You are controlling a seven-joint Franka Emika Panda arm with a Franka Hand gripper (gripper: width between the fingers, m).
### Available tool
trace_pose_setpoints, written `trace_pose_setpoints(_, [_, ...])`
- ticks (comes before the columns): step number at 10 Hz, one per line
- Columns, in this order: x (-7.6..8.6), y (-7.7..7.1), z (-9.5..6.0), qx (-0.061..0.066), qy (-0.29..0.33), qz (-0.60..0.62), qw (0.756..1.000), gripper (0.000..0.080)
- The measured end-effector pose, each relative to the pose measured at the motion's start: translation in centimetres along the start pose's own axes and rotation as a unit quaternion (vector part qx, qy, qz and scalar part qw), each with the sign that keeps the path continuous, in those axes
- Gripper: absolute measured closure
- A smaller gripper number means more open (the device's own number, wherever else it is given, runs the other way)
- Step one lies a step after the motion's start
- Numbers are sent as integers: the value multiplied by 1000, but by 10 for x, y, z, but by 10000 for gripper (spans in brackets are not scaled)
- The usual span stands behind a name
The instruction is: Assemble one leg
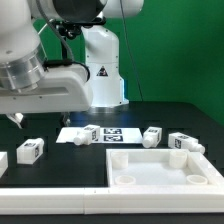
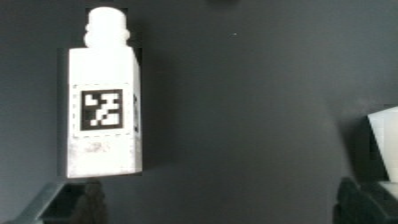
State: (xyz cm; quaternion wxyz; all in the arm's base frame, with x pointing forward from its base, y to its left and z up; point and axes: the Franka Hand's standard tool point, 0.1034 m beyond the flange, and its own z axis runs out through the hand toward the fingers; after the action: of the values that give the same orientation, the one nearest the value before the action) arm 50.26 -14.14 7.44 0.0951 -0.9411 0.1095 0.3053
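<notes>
In the wrist view a leg (image 2: 103, 100), a small white oblong block with a black-and-white tag and a round peg at one end, lies flat on the black table. My gripper (image 2: 214, 208) is open and empty above the table. Its dark fingertips (image 2: 365, 200) stand wide apart, and the leg lies ahead of one finger, not between them. In the exterior view the gripper (image 1: 14, 120) hangs at the left, above a leg (image 1: 30, 150). Several more legs lie about, such as one (image 1: 152, 136) and another (image 1: 185, 142).
The large white tray-like piece (image 1: 150, 182) with a raised rim lies at the front right. The marker board (image 1: 112, 132) lies in the middle with a leg (image 1: 90, 133) on it. Another white part (image 2: 384, 130) shows at the wrist view's edge. The robot base (image 1: 100, 70) stands behind.
</notes>
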Motion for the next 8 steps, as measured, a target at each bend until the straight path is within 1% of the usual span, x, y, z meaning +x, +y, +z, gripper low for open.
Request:
trace_pose_setpoints(1, [1, 21, 6, 5, -54, 17, 998, 150])
trace_pose_setpoints(2, [7, 31, 7, 4, -81, 29, 996, 150])
trace_pose_setpoints(3, [14, 33, 7, 2, -97, 34, 995, 150])
trace_pose_setpoints(4, [19, 32, 6, -1, -86, 31, 996, 150])
trace_pose_setpoints(5, [19, 32, 6, -1, -86, 31, 996, 150])
trace_pose_setpoints(6, [19, 35, 10, 0, -88, 32, 996, 150])
trace_pose_setpoints(8, [21, 54, 41, 13, -122, 52, 991, 150])
